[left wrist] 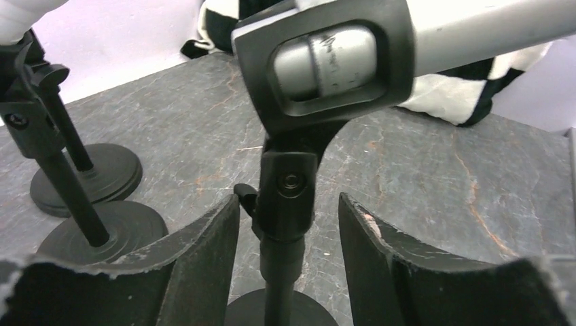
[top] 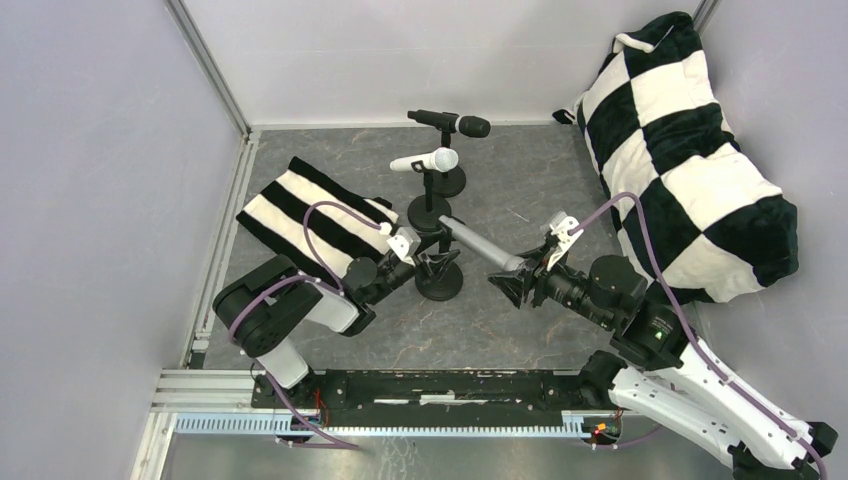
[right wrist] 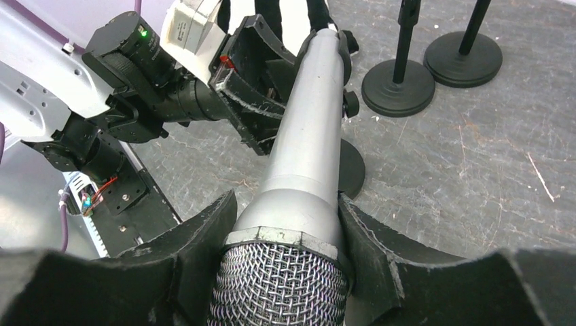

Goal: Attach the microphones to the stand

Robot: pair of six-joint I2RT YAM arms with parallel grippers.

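Note:
The black microphone [top: 450,123] and the white microphone [top: 425,161] sit in clips on the two far stands. The silver-grey microphone [top: 480,247] slants from the clip [left wrist: 326,61] of the nearest stand [top: 440,275], its tail showing through the clip. My right gripper [right wrist: 286,200] is shut on this microphone [right wrist: 306,136] just below the mesh head, both fingers touching it. My left gripper [left wrist: 289,200] is open. Its fingers stand on either side of the nearest stand's post [left wrist: 282,265] with a gap on each side.
A black-and-white striped cloth [top: 310,215] lies at the left behind my left arm. A large checkered pillow [top: 690,160] fills the right side. Grey walls close in the floor at the left and back. The two far stands' round bases [left wrist: 102,173] [left wrist: 115,231] sit close together.

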